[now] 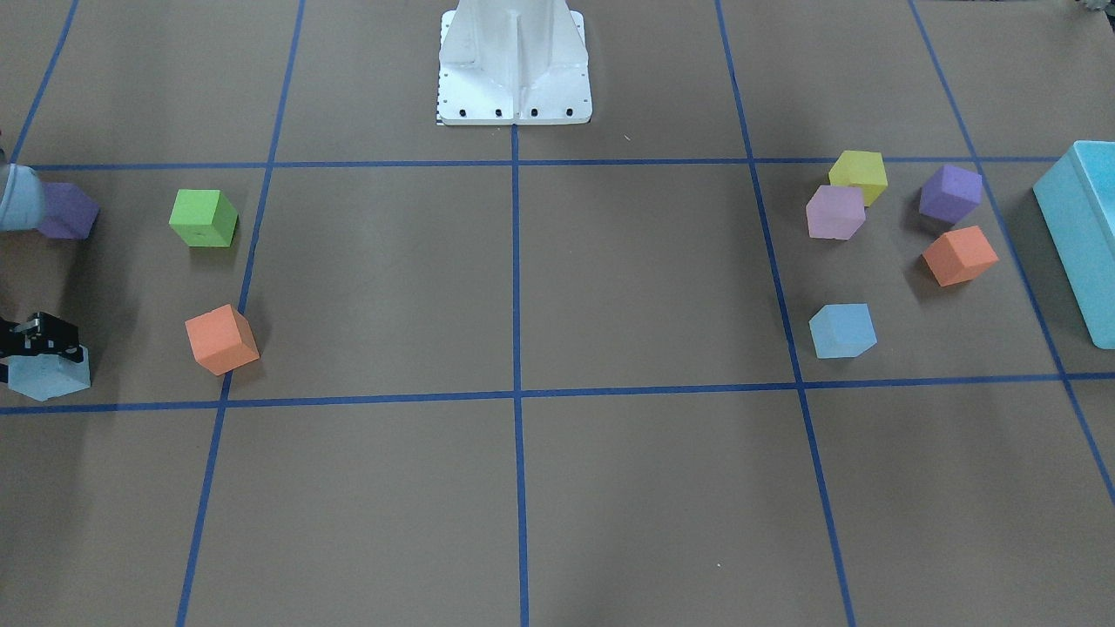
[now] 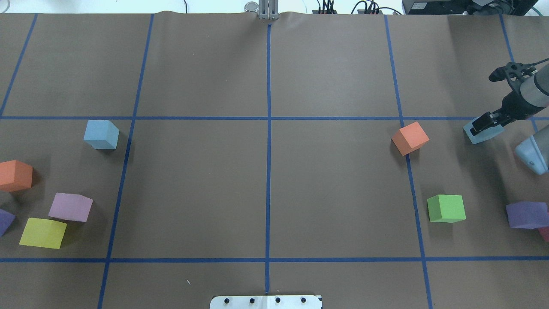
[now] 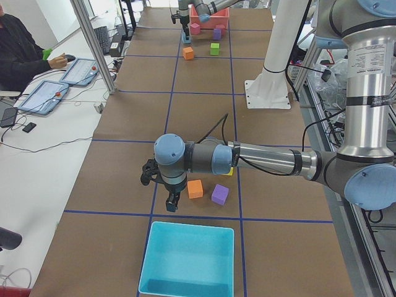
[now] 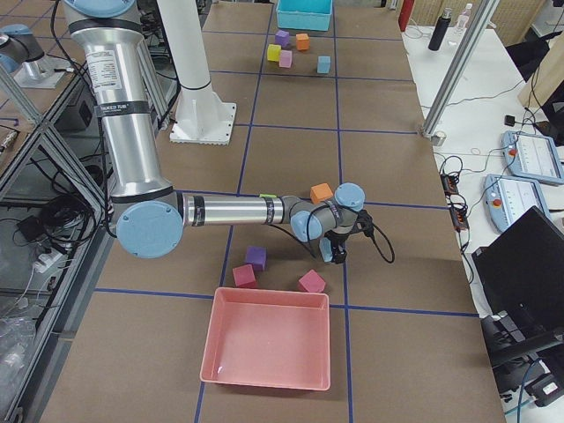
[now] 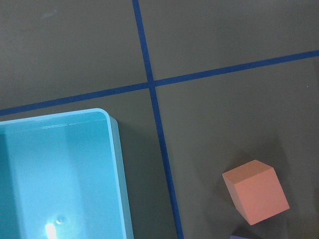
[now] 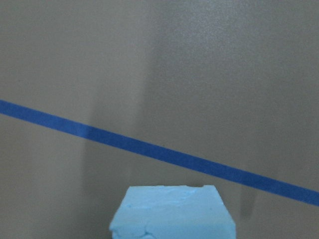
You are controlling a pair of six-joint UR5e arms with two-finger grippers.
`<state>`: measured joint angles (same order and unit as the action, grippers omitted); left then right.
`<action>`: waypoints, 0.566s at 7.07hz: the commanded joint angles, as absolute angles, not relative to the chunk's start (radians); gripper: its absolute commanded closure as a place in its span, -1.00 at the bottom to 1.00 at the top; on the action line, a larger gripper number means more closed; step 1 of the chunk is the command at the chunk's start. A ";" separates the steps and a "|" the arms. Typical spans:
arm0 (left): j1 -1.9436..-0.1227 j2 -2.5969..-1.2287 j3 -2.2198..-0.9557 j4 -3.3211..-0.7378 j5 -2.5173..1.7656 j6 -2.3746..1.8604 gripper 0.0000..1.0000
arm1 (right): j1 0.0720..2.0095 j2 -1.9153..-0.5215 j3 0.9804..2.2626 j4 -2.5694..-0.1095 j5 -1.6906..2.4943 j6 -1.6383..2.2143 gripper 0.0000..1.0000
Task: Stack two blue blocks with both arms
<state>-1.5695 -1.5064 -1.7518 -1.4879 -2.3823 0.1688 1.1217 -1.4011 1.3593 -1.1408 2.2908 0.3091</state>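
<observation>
The right gripper (image 2: pixel 478 126) is closing around 1 blue block (image 2: pixel 489 135) close to the tabletop's (image 2: pixel 266 180) right edge. The other blue block (image 2: pixel 101 134) sits on the left half, near an orange cube (image 2: pixel 15 175). The left gripper (image 3: pixel 172 201) hangs beside the turquoise bin (image 3: pixel 192 225); whether it is spread or pressed together cannot be told.

Logging brown-papered table (image 2: pixel 266 193) gridded in blue tape (image 2: pixel 269 171). Finding on robot's-left half: blue block (image 2: pixel 101 134), orange cube (image 2: pixel 15 175), pink cube (image 2: pixel 70 207), yellow cube (image 2: pixel 43 232), turquoise bin (image 1: pixel 1067 252). Finding opposite: green cube (image 2: pixel 446 208), second orange cube (image 2: pixel 410 137).
</observation>
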 commanded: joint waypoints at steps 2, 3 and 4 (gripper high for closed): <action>-1.569 -1.506 -1.752 -1.488 -2.382 0.169 -0.96 | 1.118 -1.399 1.364 -1.140 2.290 0.308 -0.11; -1.568 -1.511 -1.753 -1.488 -2.382 0.157 -0.96 | 1.118 -1.394 1.394 -1.141 2.298 0.310 -0.11; -1.565 -1.526 -1.758 -1.488 -2.384 0.087 -0.96 | 1.118 -1.388 1.435 -1.160 2.301 0.325 -0.11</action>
<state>-1.5673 -1.5131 -1.7539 -1.4879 -2.3826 0.1435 1.1184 -1.3946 1.3926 -1.1448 2.2958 0.3129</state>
